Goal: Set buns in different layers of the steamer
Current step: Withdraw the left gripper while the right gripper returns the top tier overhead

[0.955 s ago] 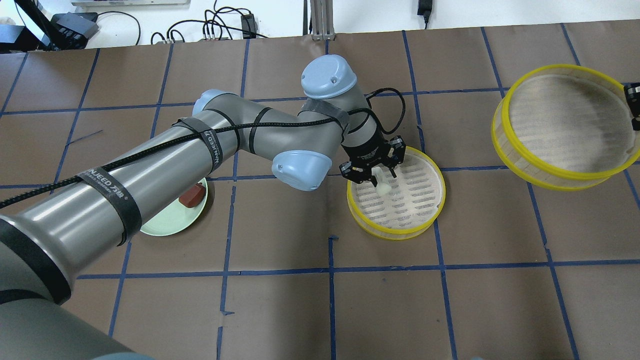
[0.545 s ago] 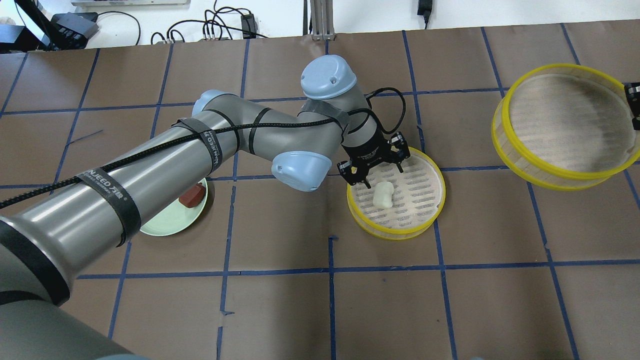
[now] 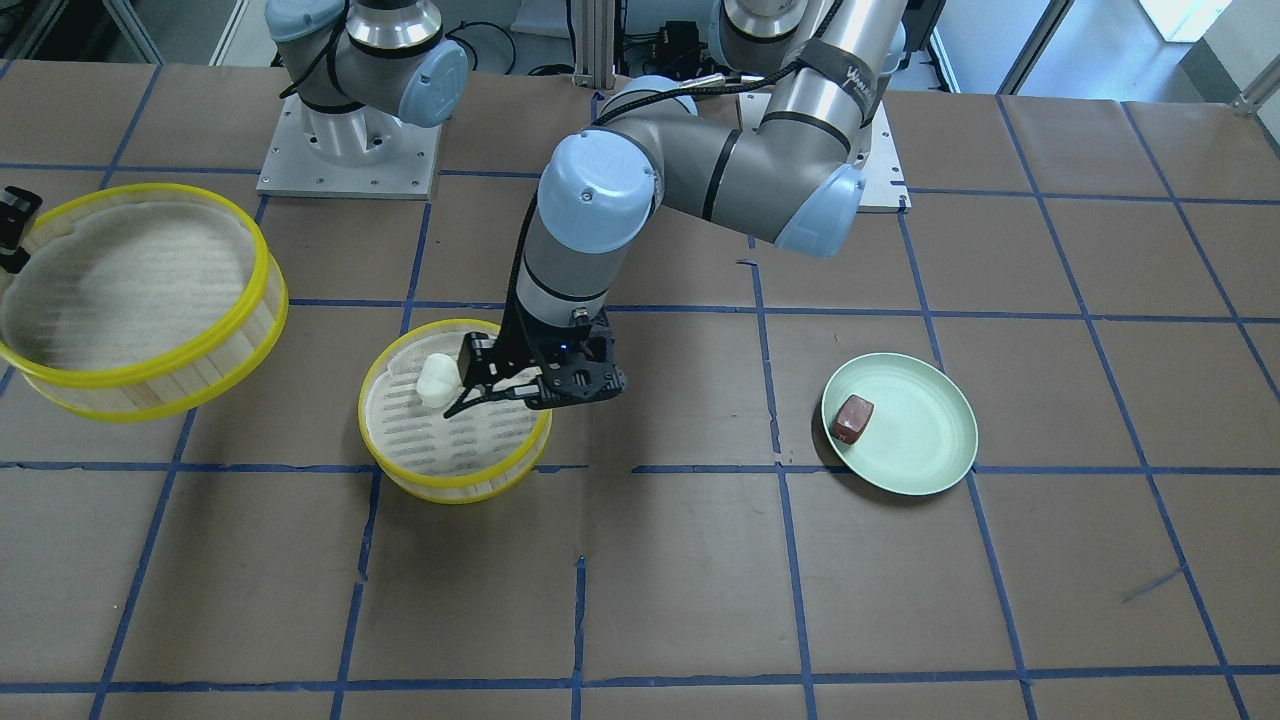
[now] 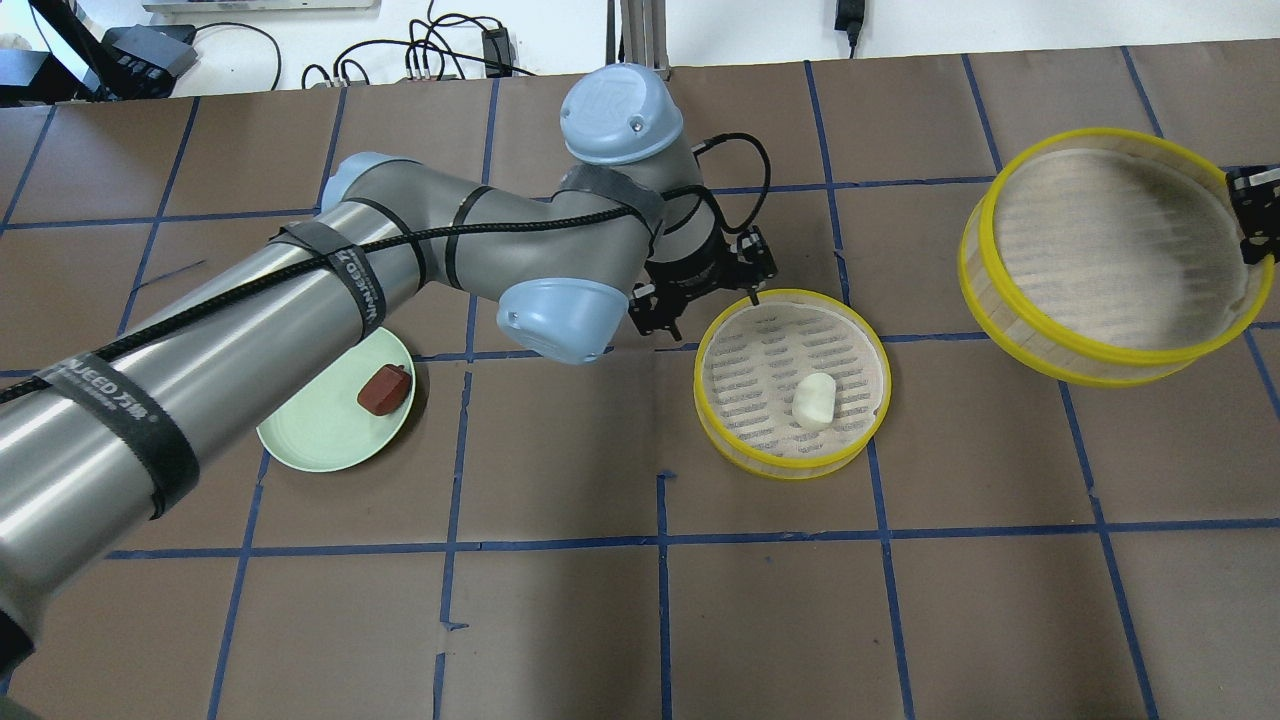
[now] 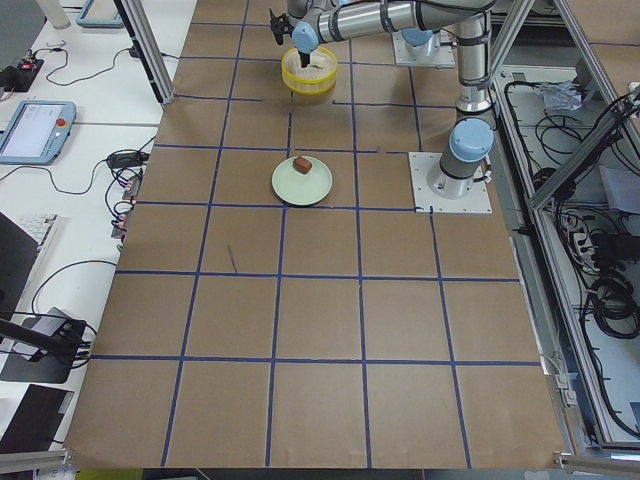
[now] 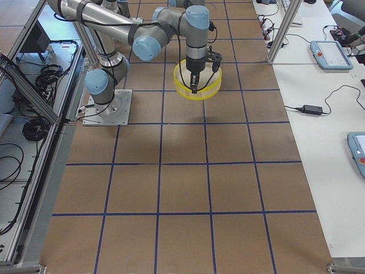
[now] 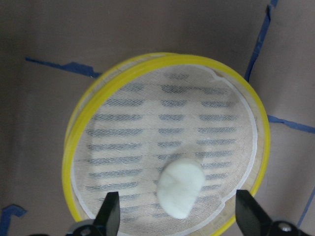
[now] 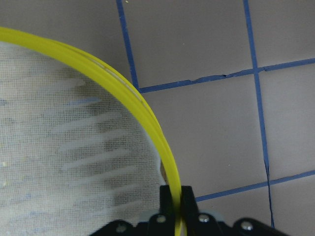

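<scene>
The white bun [image 4: 813, 400] lies loose on the liner of the steamer layer [image 4: 790, 468] that stands on the table; it also shows in the front view [image 3: 437, 380] and the left wrist view [image 7: 180, 187]. My left gripper [image 4: 703, 302] is open and empty, above this layer's far-left rim, its fingers [image 7: 109, 214] apart and off to one side of the bun. My right gripper [image 4: 1255, 215] is shut on the yellow rim [image 8: 167, 162] of the second steamer layer [image 4: 1060, 340] and holds it tilted at the right. The reddish-brown bun [image 4: 384, 390] lies on the green plate [image 4: 320, 440].
The table is brown paper with a blue tape grid. The left arm's elbow and forearm [image 4: 400, 260] span over the plate's far side. Both arm bases [image 3: 345, 150] stand at the robot's edge. Cables lie beyond the far table edge.
My left gripper let go of the white bun, opened and drew back to the tray's far-left rim. The bun came to rest further right. The right gripper shifted its layer slightly left.
</scene>
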